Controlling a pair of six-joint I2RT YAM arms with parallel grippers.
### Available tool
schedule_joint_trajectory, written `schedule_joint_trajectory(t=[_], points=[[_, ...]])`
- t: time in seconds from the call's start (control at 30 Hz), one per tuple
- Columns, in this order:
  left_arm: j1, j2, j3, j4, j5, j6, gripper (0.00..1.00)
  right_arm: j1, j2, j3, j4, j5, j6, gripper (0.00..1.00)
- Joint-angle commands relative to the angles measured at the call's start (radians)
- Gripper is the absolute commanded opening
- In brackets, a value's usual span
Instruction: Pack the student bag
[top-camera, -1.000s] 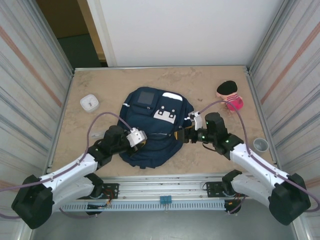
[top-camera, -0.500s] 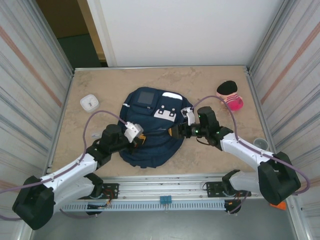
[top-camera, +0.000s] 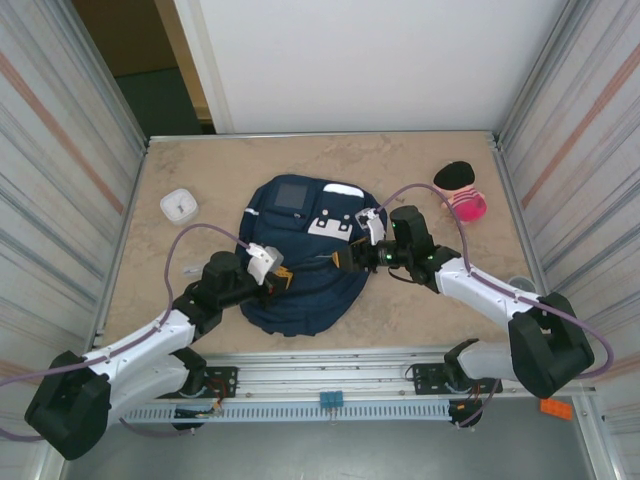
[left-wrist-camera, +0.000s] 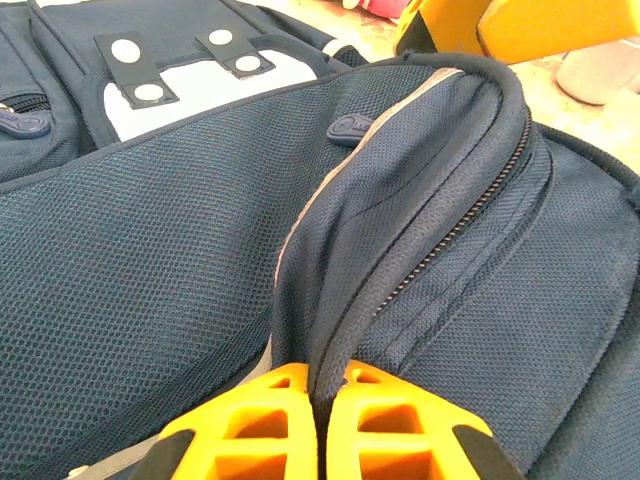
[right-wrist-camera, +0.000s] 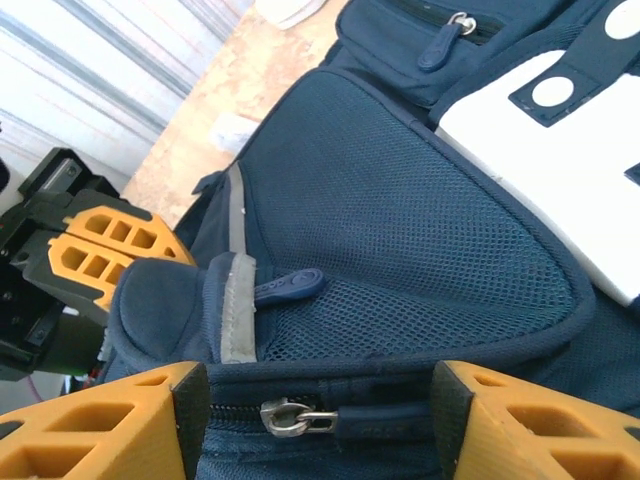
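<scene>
While the student bag (top-camera: 305, 285) lies flat in the middle of the table (top-camera: 200, 160), front side up between the two arms, the step in hand looks to be opening its main compartment so that things can go in. The left fingers (left-wrist-camera: 250, 420) are pressed tight together on a raised fold (left-wrist-camera: 400, 200) of the bag's cloth just beside the zip (left-wrist-camera: 450, 240). They pinch it up off the rest of the bag, which I take as bracing the bag for the other arm. The right fingers (right-wrist-camera: 100, 430) stand apart with nothing between them but air. They sit low over the bag's front, a little right of its middle, and straddle the metal zip pull (right-wrist-camera: 290, 415), one finger on each side, neither touching it as far as I can tell. Along the stretch seen from the left wrist the zip teeth look meshed, so the compartment is probably not yet open.

Next, the right fingers would need to come down a little and close squarely on the small flat pull, which could easily slip out sideways. Then they would draw it along the curved zip line while the left pinch holds the cloth taut. A small white box (top-camera: 178, 205) and a pink and black item (top-camera: 460, 195) wait on the table, well apart from the bag, likely the things to pack
</scene>
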Motion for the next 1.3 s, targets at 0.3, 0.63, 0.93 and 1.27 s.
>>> schedule_joint_trajectory(t=[0.3, 0.63, 0.93, 1.27], points=[[0.008, -0.034, 0.052, 0.067, 0.067, -0.04, 0.0, 0.004, 0.045, 0.062, -0.044, -0.129, -0.072, 0.59], [0.009, -0.039, 0.076, -0.006, -0.023, -0.001, 0.0, -0.009, -0.033, 0.08, -0.277, -0.385, -0.158, 0.51], [0.008, -0.032, 0.083, 0.003, 0.006, 0.005, 0.0, -0.077, -0.204, 0.074, -0.377, -0.146, -0.175, 0.6], [0.008, -0.011, 0.094, 0.027, 0.06, 0.006, 0.0, -0.114, 0.007, 0.116, -0.203, -0.102, -0.135, 0.74]])
